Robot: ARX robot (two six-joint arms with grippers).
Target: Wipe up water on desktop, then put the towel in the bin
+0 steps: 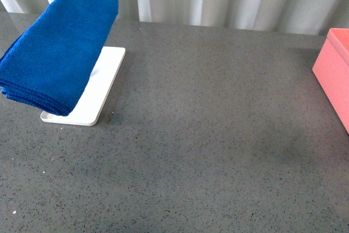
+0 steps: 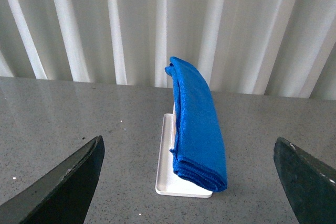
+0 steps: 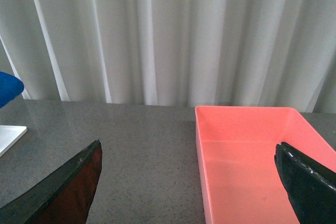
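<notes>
The left tool (image 2: 188,139), spread wide and empty, faces the folded blue towel (image 1: 60,47) propped over a white tray (image 1: 103,88) at the far left of the speckled grey desk (image 1: 207,135) — the right tool (image 3: 188,144), equally released, faces the pink bin (image 1: 334,72) at the right edge.

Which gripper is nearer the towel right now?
Left. The left gripper faces the towel straight ahead; the right gripper faces the bin, with the towel barely in its view.

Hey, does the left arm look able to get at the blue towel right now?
Probably yes: the left pincer is open and faces the towel on the white tray, with only desktop between them.
</notes>
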